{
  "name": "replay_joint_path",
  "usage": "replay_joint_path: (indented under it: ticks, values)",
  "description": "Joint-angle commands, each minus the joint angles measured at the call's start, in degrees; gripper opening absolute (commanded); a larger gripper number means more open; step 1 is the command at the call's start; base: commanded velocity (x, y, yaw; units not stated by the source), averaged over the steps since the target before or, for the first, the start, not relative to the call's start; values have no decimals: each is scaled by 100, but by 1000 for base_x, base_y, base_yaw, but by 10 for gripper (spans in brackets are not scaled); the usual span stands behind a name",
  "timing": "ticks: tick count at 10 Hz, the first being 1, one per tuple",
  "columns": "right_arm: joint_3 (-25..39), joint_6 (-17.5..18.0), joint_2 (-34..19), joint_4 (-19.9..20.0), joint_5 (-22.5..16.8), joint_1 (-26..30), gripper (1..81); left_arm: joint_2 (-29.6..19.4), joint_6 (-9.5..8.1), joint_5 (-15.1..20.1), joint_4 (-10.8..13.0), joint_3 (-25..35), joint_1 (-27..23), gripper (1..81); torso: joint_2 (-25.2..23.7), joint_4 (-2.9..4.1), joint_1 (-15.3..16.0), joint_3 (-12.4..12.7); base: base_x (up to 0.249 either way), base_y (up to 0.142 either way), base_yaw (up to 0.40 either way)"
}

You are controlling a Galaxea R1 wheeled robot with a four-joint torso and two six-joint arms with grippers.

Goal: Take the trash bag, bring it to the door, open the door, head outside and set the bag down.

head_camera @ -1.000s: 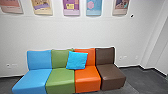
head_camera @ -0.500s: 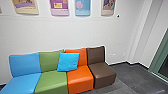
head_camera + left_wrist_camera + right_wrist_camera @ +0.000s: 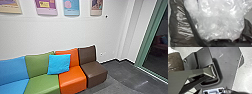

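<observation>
Black bag (image 3: 175,31), turquoise cushion (image 3: 59,64), orange seat (image 3: 72,77)

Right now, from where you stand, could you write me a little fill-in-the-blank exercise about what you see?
The blue cushion leans where the green seat meets the ____ one. The seat nearest the green-framed glass is ____. Above the seats, posters hang on the ____. The trash bag shows large, with clear crinkled plastic, in the ____ wrist view.

Missing words: orange; brown; wall; left.
</observation>
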Motion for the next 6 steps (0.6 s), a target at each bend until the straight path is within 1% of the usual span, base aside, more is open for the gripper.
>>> replay_joint_path:
  ticks: [1, 6]
  values:
    - [-181, 0, 180, 2, -382, 156, 811, -15, -1, 403, -59, -3, -378, 10, 0, 0, 0, 0, 0, 0, -261]
    - [-321, -9, 294, 2, -373, 200, 811, 29, 16, 403, -7, -3, -386, 10, 0, 0, 0, 0, 0, 0, -261]
